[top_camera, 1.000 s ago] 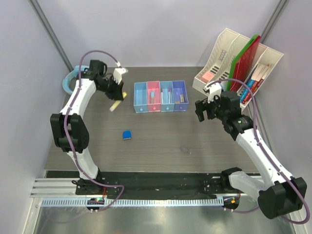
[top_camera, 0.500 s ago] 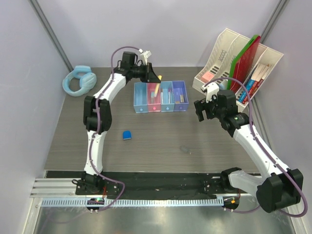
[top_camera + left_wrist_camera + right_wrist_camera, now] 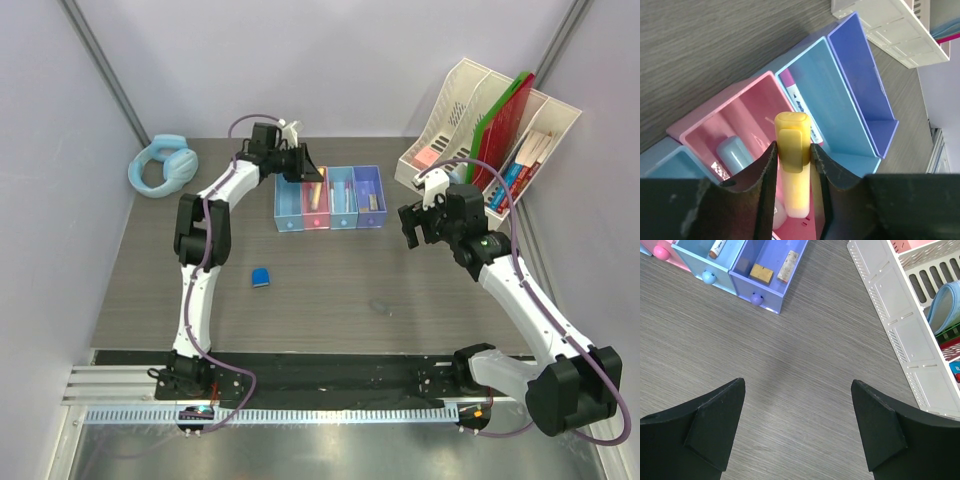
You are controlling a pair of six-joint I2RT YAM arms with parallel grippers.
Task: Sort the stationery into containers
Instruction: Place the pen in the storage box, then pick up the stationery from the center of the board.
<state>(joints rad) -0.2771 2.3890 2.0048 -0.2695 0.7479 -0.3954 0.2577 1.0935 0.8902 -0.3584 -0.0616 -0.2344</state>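
Observation:
My left gripper [image 3: 792, 157] is opening to let go of the yellow marker [image 3: 791, 145], which is over the pink bin [image 3: 747, 107], tip down into it. A pale blue tube [image 3: 732, 152] lies in that bin. A white pen with a purple cap [image 3: 800, 100] lies in the blue bin beside it. In the top view the left gripper [image 3: 303, 168] is over the pink bin. The blue block [image 3: 260, 277] lies on the table. My right gripper [image 3: 797, 390] is open and empty over bare table. The purple bin [image 3: 767, 290] holds a tan block [image 3: 761, 273] and a pale stick [image 3: 788, 266].
Light blue headphones [image 3: 160, 167] lie at the back left. The cream slotted file organiser [image 3: 470, 110] with red and green folders [image 3: 505, 125] stands at the back right, close to my right gripper [image 3: 412, 225].
My left arm has swung right from beside the bins to over the pink bin, carrying the yellow marker, then dipped a little. The right arm has hardly moved.

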